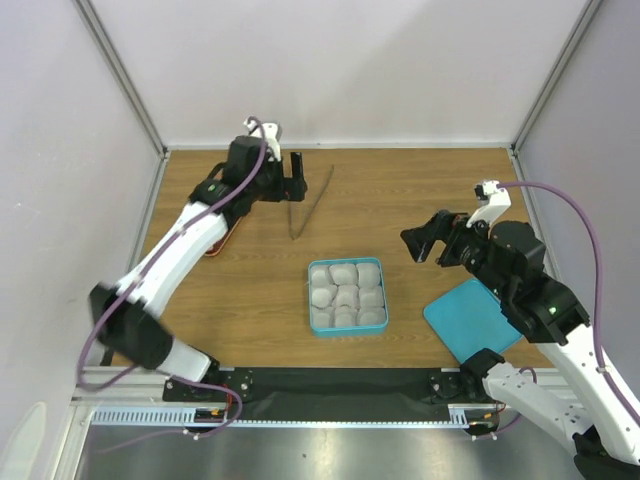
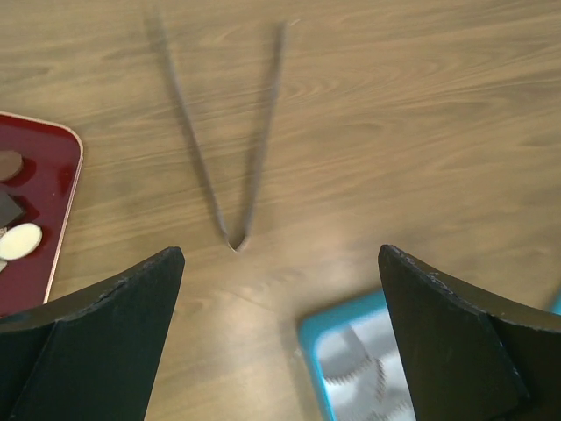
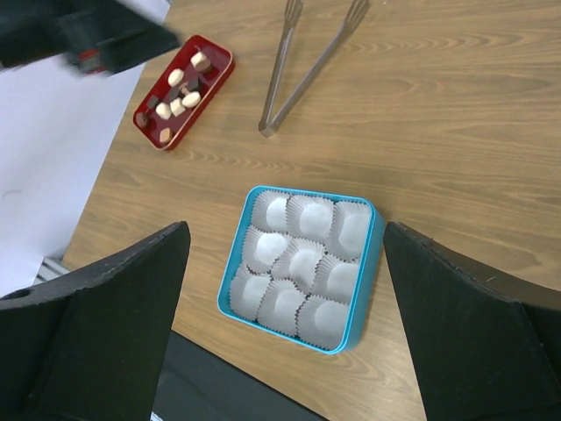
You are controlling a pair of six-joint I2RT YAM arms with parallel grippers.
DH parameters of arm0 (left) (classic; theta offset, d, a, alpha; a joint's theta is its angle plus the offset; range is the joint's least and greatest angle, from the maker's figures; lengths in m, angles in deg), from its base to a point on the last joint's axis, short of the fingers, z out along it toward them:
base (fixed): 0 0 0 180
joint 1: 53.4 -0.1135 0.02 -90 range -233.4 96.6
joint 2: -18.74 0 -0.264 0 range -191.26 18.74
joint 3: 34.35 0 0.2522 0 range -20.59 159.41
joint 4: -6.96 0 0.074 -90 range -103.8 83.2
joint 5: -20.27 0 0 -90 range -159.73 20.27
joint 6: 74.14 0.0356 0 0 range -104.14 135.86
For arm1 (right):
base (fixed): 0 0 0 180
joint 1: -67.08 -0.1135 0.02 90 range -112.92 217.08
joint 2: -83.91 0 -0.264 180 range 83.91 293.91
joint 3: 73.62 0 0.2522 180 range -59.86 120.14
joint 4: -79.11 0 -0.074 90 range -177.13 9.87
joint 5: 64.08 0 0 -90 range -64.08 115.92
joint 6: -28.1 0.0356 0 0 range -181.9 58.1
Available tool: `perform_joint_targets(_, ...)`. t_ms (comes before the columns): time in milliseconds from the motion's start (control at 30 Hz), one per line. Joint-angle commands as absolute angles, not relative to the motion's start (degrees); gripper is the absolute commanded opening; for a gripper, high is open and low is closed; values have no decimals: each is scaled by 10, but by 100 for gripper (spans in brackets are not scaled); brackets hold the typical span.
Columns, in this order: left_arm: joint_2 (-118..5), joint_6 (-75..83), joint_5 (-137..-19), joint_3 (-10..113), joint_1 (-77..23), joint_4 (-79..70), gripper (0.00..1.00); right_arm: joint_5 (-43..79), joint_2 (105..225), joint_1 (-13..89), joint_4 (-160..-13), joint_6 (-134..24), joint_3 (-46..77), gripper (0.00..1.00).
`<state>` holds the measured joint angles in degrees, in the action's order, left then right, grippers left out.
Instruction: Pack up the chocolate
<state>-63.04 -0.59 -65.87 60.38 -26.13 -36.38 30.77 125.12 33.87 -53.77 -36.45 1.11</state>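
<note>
Wood-grain table (image 1: 420,190), lilac walls (image 1: 330,70). Brown and cream chocolates (image 3: 175,79) in red tray (image 3: 230,66), far left. Both left gripper (image 2: 280,254) and right gripper (image 3: 285,228) spread wide, empty.

chocolate (image 2: 21,241) and red tray (image 2: 58,180) cut off at left edge, blue tin (image 2: 337,309) blurred

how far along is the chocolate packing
Done: the lid is off the tin, empty paper cups lining it. In hand: nothing; both the left gripper and right gripper are open, tongs lying on the table. Left: every chocolate, all in the red tray.
</note>
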Motion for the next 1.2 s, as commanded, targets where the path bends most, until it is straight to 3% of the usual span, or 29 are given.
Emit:
perform_joint_targets(0,-720,14,-673,659,-283,-366,100,279,1243,339,-568,-383,7,100)
perform_joint_targets(333,-988,28,-676,825,-295,-396,94,265,1222,339,-592,-386,-16,100)
perform_joint_targets(600,-1052,15,-633,882,-294,-422,93,283,1220,340,-593,-405,-25,100)
perform_joint_targets(1167,-1102,7,-602,870,-295,-408,91,288,1216,342,-593,-411,-25,100)
